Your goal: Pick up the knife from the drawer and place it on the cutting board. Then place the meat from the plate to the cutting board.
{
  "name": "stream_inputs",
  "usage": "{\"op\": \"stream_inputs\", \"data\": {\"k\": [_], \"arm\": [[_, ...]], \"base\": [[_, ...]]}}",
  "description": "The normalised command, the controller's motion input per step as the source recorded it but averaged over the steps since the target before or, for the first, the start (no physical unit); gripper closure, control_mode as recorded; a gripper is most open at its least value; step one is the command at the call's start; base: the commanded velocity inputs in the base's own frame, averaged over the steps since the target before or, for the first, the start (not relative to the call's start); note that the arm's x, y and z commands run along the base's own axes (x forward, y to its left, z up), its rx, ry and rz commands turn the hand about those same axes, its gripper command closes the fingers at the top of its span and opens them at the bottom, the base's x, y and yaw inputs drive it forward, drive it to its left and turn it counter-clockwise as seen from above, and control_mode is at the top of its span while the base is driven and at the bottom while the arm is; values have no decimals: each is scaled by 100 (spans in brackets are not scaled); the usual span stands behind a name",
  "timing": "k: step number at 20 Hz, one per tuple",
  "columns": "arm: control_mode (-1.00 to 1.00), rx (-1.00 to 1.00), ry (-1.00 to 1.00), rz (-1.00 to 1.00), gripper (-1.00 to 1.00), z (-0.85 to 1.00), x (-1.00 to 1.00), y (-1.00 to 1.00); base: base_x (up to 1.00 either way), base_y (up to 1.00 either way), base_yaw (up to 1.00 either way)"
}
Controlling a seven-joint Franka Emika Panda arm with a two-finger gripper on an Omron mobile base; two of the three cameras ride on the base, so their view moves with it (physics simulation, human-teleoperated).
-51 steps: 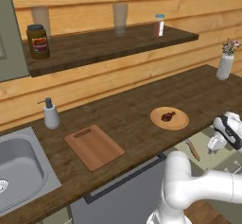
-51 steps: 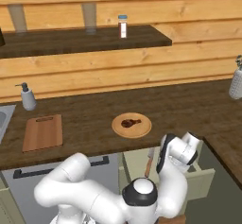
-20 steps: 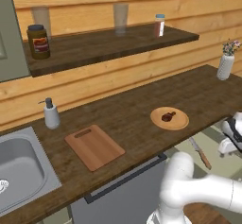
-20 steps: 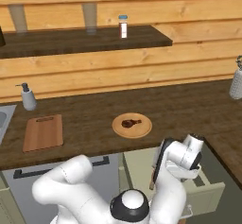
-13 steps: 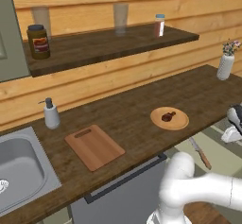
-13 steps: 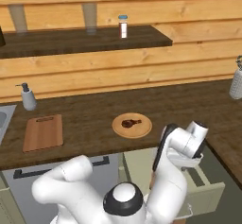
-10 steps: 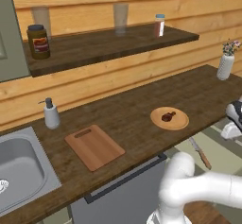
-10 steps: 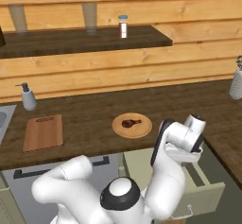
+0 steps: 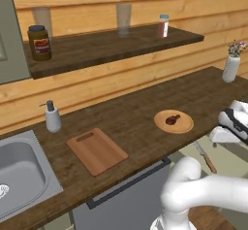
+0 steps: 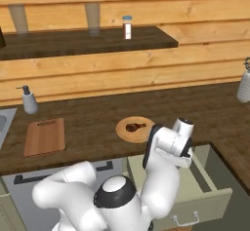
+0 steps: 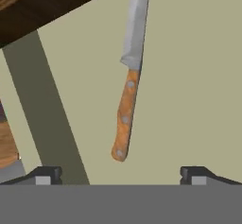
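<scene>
The arm bends out from the base and folds down over the open drawer [image 10: 205, 183], its hand pointed into the drawer's pale floor. In the hand view the gripper [image 11: 118, 173] has its two dark tips spread wide apart, with nothing between them. The knife [image 11: 128, 72] lies flat on the drawer floor straight ahead of the tips and between their lines, handle end nearest the gripper and blade running away from it; the tips are apart from the handle. In the left base view the knife [image 9: 205, 157] lies in the drawer just below the white hand. Beyond the gripper on the counter [image 9: 135, 122] sits the plate [image 9: 174, 121] with the meat [image 9: 171, 119] on it. Farther off to the gripper's left lies the cutting board [image 9: 97, 150], bare, slot handle toward the wall.
</scene>
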Motion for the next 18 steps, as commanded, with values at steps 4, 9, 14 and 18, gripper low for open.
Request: {"op": "stream_inputs", "data": {"k": [4, 9, 14, 18], "arm": [[-100, 0, 0, -11, -100, -32, 0, 23], [-100, -2, 3, -1, -100, -44, 9, 8], [-100, -15, 3, 0, -100, -39, 23, 0], [-100, -11, 0, 0, -100, -38, 15, 0]], "base": [[0, 0, 0], [0, 0, 0], [0, 0, 0], [0, 0, 0]]}}
